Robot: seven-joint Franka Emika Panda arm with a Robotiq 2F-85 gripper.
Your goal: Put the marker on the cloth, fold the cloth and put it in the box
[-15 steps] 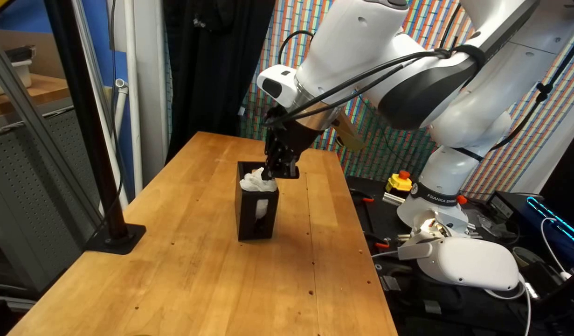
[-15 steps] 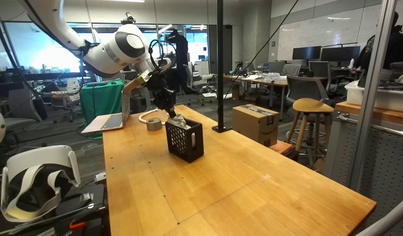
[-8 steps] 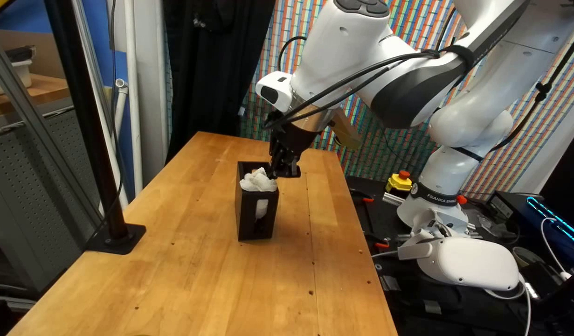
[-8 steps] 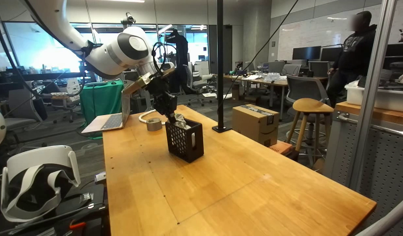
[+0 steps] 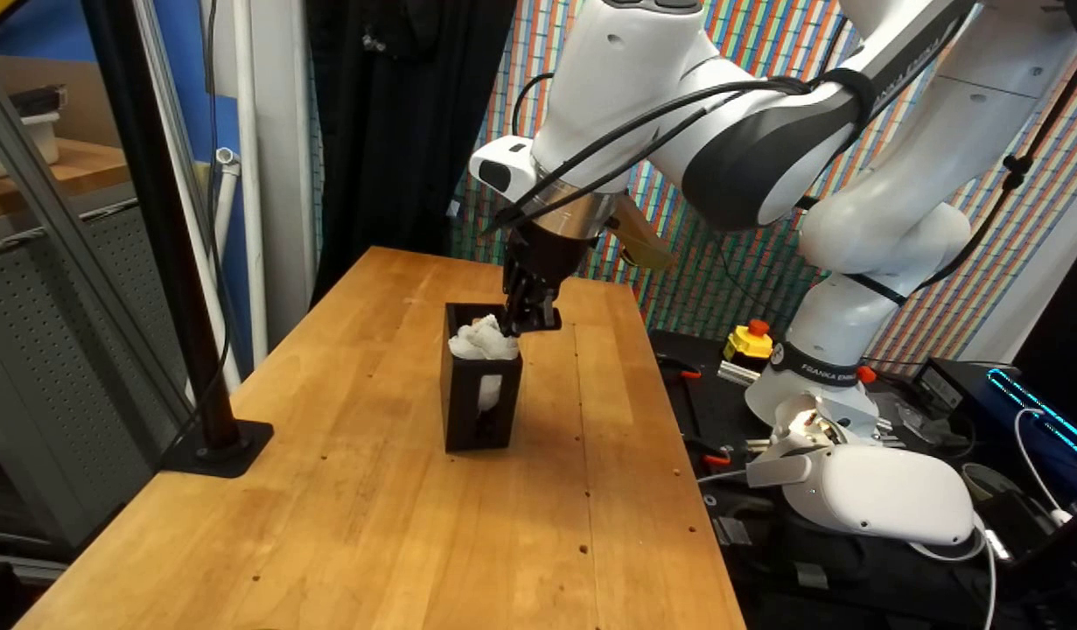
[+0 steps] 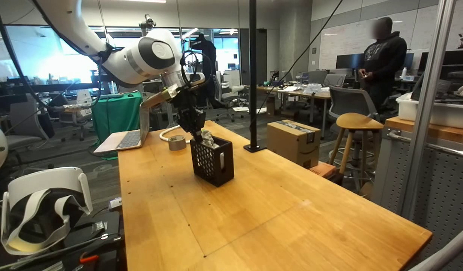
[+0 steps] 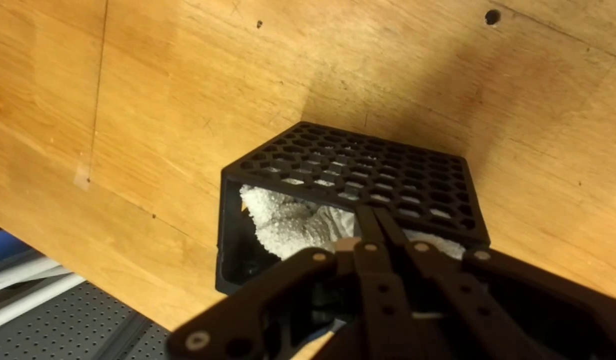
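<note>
The black box [image 5: 477, 411] stands upright on the wooden table, its honeycomb side [image 7: 413, 180] facing up in the wrist view. Inside it the off-white cloth [image 7: 292, 225] is bunched up. Part of it rises around the box's top opening in both exterior views. My gripper [image 7: 372, 209] points down at that opening, by the rim of the honeycomb side and against or just above the cloth. Its fingers [image 7: 370, 227] meet at the tips, and nothing shows between them. The marker is hidden from every view.
A roll of tape [image 6: 177, 143], a white cable loop [image 6: 164, 133] and a laptop [image 6: 129, 139] sit at one end of the table. A black pole [image 6: 253, 113] stands on the table edge. A white headset [image 5: 888, 494] lies beside the table.
The gripper has shifted from over the cloth towards the honeycomb side's rim and slightly down, staying shut. The arm has leaned over. Box and cloth look almost unmoved. A person has walked across the background.
</note>
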